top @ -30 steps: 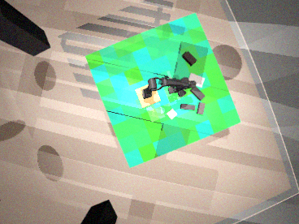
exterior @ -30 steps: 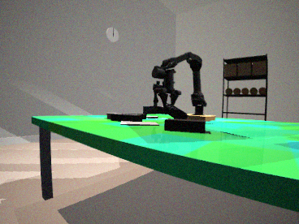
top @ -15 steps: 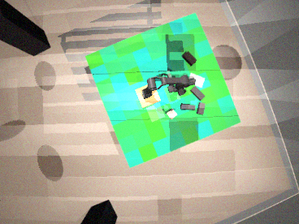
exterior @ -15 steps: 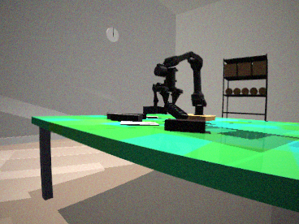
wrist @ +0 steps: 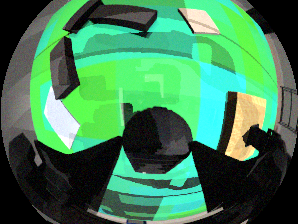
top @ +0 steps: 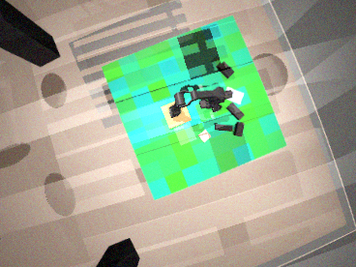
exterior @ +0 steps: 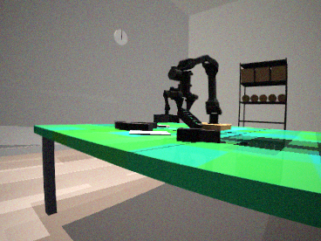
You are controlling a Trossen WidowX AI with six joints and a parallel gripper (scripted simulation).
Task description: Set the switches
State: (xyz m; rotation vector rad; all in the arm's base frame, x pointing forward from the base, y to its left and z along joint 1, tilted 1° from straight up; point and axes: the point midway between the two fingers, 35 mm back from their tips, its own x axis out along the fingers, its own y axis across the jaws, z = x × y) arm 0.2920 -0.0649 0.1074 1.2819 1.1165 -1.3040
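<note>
Between our two fingertips sits the dark controller unit [top: 208,106] [exterior: 190,119] [wrist: 157,140], with a fingertip against either side of it in the wrist view. Our gripper [top: 211,101] [exterior: 186,107] [wrist: 157,143] is clasped on it, and the exterior view shows the unit steeply tilted beneath the fingers, not flat on its base. We can make out tiny greenish marks along its face, too small for us to tell how any rocker is set, and we cannot read its label.

To one side of the fingers lies a white square [top: 237,96] [exterior: 150,132] [wrist: 62,117], with a dark module [top: 235,111] [wrist: 65,67] just beyond it. Farther out from the fingers, a slim dark block [top: 223,128] [wrist: 124,17] and a stubbier dark block [top: 238,129] [wrist: 82,16] lie close together, and near them is a small pale tile [top: 204,135] [wrist: 201,21]. On the fingers' opposite side from the white square, our arm's base stands on a wooden plate [top: 183,119] [exterior: 224,127] [wrist: 250,112]. Another dark box [top: 225,70] [exterior: 198,135] lies apart from the fingers, nearer the exterior camera. All of these rest on the green patterned bench [top: 166,174] [exterior: 244,168] [wrist: 165,75].
</note>
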